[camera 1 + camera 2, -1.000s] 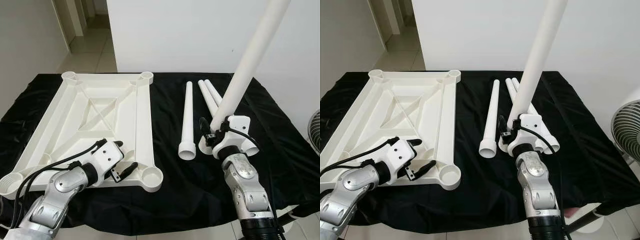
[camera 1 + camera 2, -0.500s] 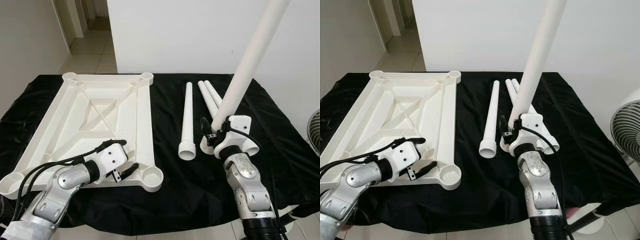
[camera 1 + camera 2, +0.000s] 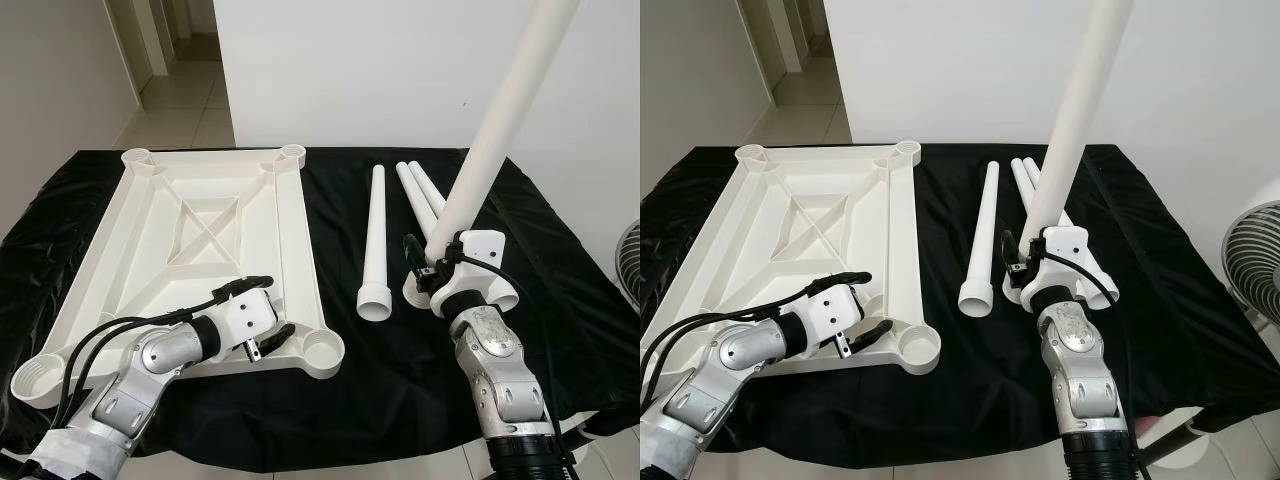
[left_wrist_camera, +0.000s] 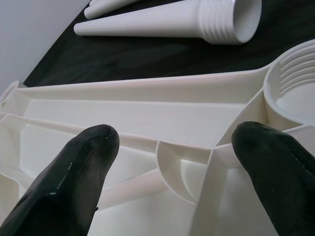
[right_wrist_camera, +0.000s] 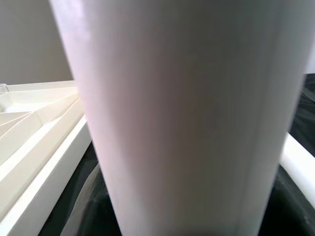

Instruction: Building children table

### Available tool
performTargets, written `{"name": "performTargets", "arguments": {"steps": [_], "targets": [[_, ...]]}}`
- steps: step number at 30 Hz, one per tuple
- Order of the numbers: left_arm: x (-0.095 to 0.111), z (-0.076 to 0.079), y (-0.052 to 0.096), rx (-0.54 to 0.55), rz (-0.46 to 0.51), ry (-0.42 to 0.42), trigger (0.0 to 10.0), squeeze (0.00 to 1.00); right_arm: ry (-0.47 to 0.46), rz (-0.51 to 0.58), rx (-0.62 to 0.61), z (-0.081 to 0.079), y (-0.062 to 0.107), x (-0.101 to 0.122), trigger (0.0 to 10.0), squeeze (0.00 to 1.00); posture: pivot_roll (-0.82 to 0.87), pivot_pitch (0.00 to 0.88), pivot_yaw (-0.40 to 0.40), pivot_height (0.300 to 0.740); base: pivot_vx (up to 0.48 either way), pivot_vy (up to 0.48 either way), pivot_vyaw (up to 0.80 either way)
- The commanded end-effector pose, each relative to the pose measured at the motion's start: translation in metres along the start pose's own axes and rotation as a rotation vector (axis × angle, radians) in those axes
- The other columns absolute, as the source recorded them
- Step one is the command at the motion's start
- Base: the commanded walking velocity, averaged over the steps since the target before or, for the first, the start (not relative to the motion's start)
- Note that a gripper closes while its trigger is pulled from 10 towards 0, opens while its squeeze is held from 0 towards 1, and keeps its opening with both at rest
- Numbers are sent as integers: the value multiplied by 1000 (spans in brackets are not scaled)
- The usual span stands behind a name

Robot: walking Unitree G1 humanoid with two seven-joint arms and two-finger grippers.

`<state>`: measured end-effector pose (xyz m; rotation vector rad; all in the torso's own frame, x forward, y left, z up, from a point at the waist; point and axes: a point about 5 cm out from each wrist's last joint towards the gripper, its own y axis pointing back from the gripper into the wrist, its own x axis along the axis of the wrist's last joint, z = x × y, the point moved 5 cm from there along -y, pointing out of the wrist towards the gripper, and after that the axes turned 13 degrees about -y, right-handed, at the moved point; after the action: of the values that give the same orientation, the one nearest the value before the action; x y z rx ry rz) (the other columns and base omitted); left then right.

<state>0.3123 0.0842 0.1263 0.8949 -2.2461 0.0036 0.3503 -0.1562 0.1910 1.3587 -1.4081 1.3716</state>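
Observation:
A white table top [image 3: 200,215] lies upside down on the black cloth, with a round leg socket [image 3: 322,350] at its near right corner. My left gripper [image 3: 266,310] straddles the near rim beside that socket, shut on the rim; both black fingers [image 4: 74,177] flank a rib there. My right gripper [image 3: 430,268] is shut on the thick end of a long white leg [image 3: 495,130], which stands nearly upright and leans to the right. The same leg [image 5: 182,113] shows very close in the right wrist view. One more leg lies between the table top and the right gripper; two others lie behind and beneath that gripper.
The black cloth [image 3: 560,280] covers the whole work surface and hangs over its near edge. A fan [image 3: 1252,260] stands off the right edge. A white wall is behind, and a tiled hallway [image 3: 180,100] opens at the back left.
The table top's near end has swung to the right with my left gripper over its ribs; the near right socket is closer to the lying legs. The right arm and its leg hold still.

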Motion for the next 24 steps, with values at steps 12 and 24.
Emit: {"name": "performTargets", "arguments": {"steps": [12,24], "targets": [[28,28,-48,-25,92,34,10000,0,-4,16,3,-4,-1,7,10000,0,-62,77,10,740,0,0,0],[35,-4,-48,77,120,66,10000,0,-18,19,22,-9,-2,8,10000,0,-36,88,20,740,0,0,0]]}}
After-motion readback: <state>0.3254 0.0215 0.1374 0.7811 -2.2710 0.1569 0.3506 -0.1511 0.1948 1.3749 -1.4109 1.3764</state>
